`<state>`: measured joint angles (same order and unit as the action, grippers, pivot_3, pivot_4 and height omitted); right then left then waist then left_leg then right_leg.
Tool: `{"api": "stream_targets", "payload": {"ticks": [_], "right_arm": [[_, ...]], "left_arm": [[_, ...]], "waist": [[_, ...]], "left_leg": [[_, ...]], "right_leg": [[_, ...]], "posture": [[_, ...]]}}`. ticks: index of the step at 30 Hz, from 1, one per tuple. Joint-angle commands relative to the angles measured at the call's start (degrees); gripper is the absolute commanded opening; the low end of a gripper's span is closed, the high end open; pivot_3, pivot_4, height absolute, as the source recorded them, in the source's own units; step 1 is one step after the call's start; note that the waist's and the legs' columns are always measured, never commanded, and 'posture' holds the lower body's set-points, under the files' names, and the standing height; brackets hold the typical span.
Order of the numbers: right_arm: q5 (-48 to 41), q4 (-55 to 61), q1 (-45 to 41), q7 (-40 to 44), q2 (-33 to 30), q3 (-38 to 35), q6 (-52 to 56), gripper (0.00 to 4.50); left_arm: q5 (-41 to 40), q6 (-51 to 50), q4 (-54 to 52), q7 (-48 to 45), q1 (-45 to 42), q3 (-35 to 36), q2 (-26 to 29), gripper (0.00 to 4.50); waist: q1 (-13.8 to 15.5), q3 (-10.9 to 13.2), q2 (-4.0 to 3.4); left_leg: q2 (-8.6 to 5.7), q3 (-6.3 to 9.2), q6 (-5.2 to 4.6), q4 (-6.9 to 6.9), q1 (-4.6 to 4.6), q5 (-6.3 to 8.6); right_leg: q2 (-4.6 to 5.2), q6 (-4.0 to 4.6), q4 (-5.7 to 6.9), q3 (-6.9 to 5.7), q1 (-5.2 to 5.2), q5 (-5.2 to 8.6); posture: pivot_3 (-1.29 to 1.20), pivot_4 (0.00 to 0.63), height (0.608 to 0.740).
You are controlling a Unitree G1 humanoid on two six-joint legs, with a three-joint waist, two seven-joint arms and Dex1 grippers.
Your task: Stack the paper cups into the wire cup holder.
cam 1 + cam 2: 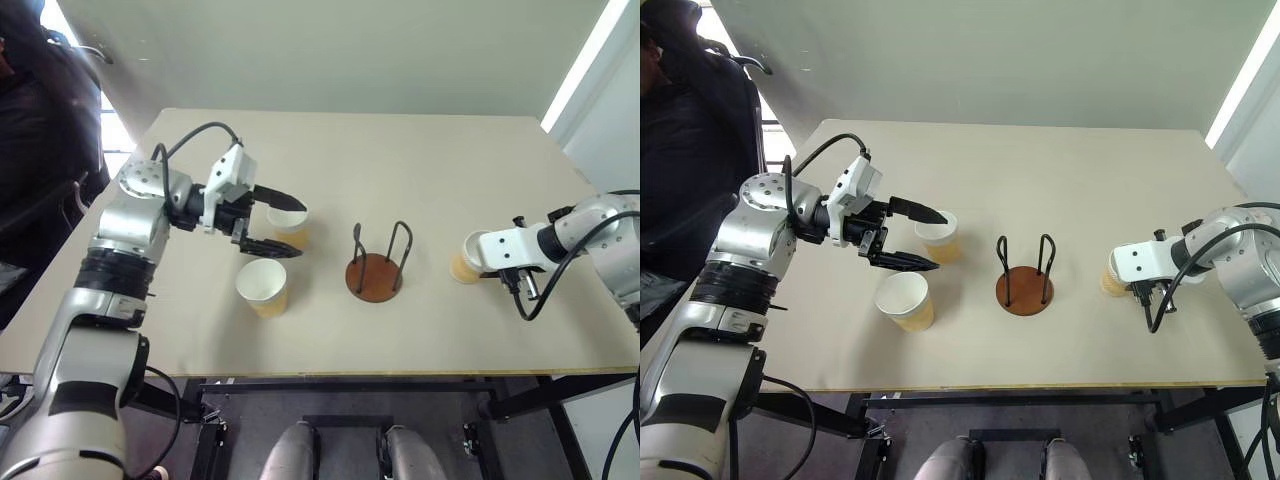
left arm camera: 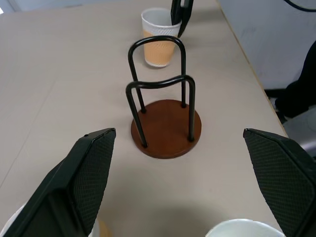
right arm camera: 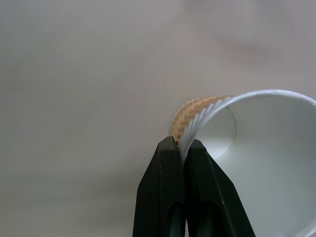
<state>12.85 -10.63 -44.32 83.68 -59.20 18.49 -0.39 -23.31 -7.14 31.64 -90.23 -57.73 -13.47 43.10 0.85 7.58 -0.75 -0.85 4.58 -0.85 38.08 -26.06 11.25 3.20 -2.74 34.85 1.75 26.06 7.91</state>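
Right gripper (image 3: pixel 183 150) pinches tan-walled, white-rimmed paper cup's (image 3: pixel 256 143) wall for carrying to brown-based wire holder (image 1: pixel 377 267); left gripper (image 1: pixel 272 222) gapes, empty

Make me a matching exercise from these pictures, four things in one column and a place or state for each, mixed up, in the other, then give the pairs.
Things:
1. left claw
2. right claw
3. wire cup holder
4. cup nearest the table's front edge

States or places:
A. pinching a cup's wall
B. empty, between the two arms
C. open, near two cups
D. upright on the table, not held

Pairs: 1-C, 2-A, 3-B, 4-D
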Motion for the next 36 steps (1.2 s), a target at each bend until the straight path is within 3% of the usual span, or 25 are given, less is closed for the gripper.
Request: {"api": "stream_targets", "payload": {"ticks": [1, 11, 24, 36], "right_arm": [[-1.1, 2.5, -3.6, 1.7, -1.5, -2.6, 1.1, 0.02], [-4.6, 10.3, -14.1, 6.9, -0.8, -3.2, 8.7, 0.02], [-5.8, 11.8, -27.1, 8.6, 4.2, -1.7, 16.4, 0.02], [-10.5, 16.4, -27.0, 8.8, 6.7, 0.7, 22.8, 0.02]], "left_arm": [[-1.2, 1.7, 0.6, -2.3, -2.9, -0.4, 0.0, 4.45], [-1.8, 5.7, 4.2, -2.3, -2.9, -2.4, -0.9, 4.45], [-2.6, 10.6, 14.3, -2.3, -12.4, -5.0, 0.6, 4.45], [-5.7, 12.6, 16.5, -2.3, -13.4, -8.2, 3.9, 4.45]], "waist": [[0.0, 0.0, 0.00], [-0.2, 0.0, 0.00], [-0.3, 0.0, 0.00], [-0.3, 0.0, 0.00]], "left_leg": [[0.00, 0.00, 0.00, 0.00, -0.01, 0.00], [0.01, 0.03, 0.06, -0.10, -0.02, 0.04], [0.02, 0.04, 0.06, -0.12, -0.08, 0.07], [0.02, 0.04, 0.08, -0.14, -0.38, 0.11]], "right_leg": [[0.00, 0.00, 0.00, 0.00, 0.00, 0.00], [-0.02, 0.17, 0.04, -0.06, 0.10, 0.11], [-0.03, 0.25, 0.07, -0.05, 0.20, 0.16], [-0.03, 0.27, 0.08, -0.08, 0.49, 0.27]], "posture": [[0.00, 0.150, 0.740], [0.00, 0.150, 0.740], [0.00, 0.150, 0.740], [0.00, 0.150, 0.740]]}}
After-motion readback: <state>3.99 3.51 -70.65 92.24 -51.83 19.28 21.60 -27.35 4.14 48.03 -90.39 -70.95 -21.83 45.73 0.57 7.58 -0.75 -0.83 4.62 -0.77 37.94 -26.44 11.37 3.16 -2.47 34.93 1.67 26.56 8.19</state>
